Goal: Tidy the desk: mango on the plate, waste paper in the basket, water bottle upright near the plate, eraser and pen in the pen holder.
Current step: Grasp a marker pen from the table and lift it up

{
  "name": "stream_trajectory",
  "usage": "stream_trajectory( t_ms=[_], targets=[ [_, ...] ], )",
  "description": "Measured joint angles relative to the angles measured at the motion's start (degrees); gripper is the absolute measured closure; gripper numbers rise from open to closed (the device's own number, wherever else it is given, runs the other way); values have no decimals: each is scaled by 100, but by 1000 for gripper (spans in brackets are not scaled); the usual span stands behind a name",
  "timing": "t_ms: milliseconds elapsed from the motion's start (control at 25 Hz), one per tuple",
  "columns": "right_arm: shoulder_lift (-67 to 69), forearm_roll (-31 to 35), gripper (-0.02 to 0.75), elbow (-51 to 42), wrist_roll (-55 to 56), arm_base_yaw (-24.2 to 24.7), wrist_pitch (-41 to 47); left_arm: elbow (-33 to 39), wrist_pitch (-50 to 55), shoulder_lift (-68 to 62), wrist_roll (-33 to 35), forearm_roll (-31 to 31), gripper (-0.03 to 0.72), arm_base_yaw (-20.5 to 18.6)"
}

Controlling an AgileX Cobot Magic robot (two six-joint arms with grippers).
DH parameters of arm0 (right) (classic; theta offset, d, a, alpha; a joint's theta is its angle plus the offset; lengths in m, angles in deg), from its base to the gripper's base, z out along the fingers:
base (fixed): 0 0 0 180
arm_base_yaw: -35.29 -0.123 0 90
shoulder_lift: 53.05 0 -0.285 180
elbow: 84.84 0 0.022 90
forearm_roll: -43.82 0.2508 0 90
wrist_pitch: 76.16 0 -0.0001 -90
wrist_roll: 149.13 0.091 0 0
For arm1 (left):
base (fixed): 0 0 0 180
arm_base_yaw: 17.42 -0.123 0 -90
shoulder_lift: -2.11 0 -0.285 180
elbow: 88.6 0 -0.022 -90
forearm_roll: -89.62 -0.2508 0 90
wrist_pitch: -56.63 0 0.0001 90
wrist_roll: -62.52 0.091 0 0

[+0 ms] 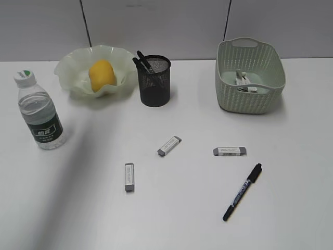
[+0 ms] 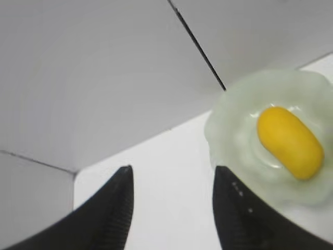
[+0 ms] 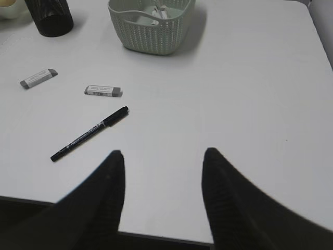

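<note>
Where the white counter (image 1: 291, 208) spreads widest, we list its holdings from largest down. The basket (image 1: 250, 83), sage green, stands at the back right and holds the waste paper (image 1: 245, 83). The plate (image 1: 94, 69), wavy-rimmed, sits at the back left with the mango (image 1: 102, 74) lying in it. The water bottle (image 1: 39, 111) stands upright at the left edge, near the plate, cap on. The pen holder (image 1: 154, 80), black mesh, stands just right of the plate and holds dark pens. A black pen (image 1: 242, 191) lies loose on the front right of the counter. We count three erasers, all lying loose: one (image 1: 229, 151) near the pen's cap, one (image 1: 169, 146) at centre, one (image 1: 129, 176) to the front left.

The left tool (image 2: 171, 208) hangs with its jaws apart and empty, the plate and mango just beyond its right finger. The right tool (image 3: 162, 192) also stands apart and empty, the pen lying well ahead to its left.
</note>
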Motion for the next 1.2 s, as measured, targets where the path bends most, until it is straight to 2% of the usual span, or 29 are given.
stream_trajectory(
  t_ms=[200, 280, 400, 520, 680, 1200],
  targets=[
    [0, -5, 346, 0, 0, 0, 0, 0, 1258, 288, 731, 1346, 300, -490],
    [0, -5, 346, 0, 0, 0, 0, 0, 1842, 386, 1187, 2098, 288, -791],
    [0, -5, 346, 0, 0, 0, 0, 0, 2301, 473, 1780, 3014, 274, -1410],
    [0, -5, 346, 0, 0, 0, 0, 0, 2362, 586, 1994, 3550, 267, -2006],
    [0, -5, 346, 0, 0, 0, 0, 256, 2357, 1098, 2034, 3816, 263, -2471],
    [0, -5, 346, 0, 2, 0, 0, 3220, 2180, 4196, 2051, 4004, 260, -2496]
  ],
)
